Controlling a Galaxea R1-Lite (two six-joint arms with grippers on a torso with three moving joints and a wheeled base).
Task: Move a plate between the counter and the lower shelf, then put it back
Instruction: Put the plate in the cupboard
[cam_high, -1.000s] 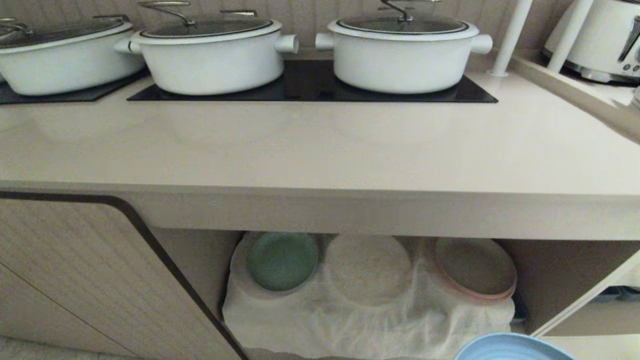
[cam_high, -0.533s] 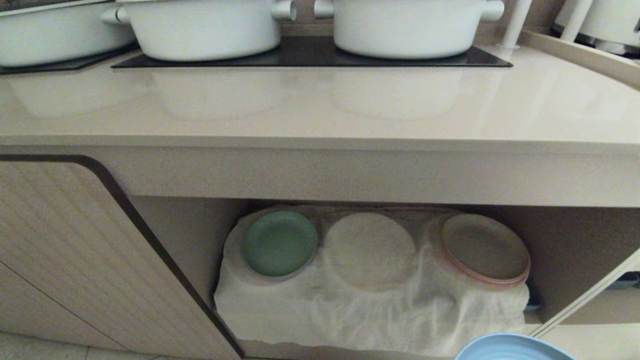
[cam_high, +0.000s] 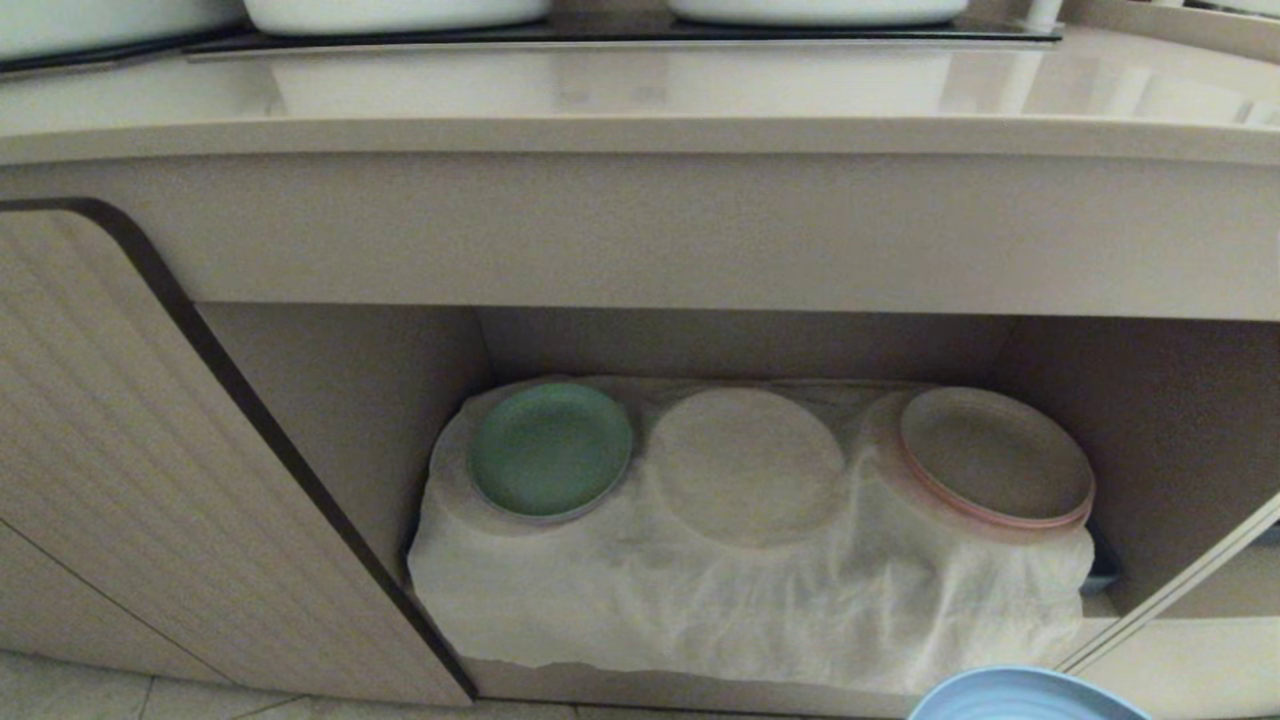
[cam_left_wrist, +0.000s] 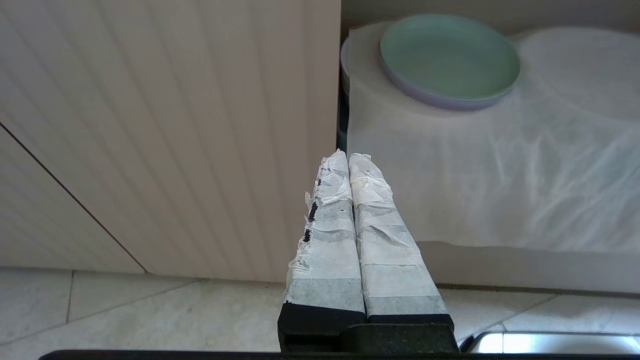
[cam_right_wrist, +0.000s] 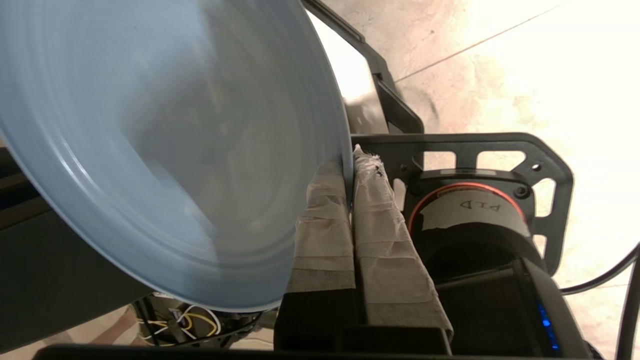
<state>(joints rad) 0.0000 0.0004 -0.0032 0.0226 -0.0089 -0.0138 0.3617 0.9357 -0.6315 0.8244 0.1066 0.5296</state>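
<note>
Tiled floor (cam_left_wrist: 125, 315) w/ cabinet front. Nearest: my right gripper (cam_right_wrist: 350, 165) clamped on plate (cam_right_wrist: 150, 150) rim, low at my right; my left gripper (cam_left_wrist: 345, 165) closed, empty. Beyond: lower shelf (cam_high: 350, 400), white cloth (cam_high: 740, 590), green plate (cam_high: 550, 450), beige plate (cam_high: 995, 455). Above: counter (cam_high: 640, 100).

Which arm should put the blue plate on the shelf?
Probably the right. Its gripper is shut on the plate rim. The left gripper is shut and empty, beside the shelf.
</note>
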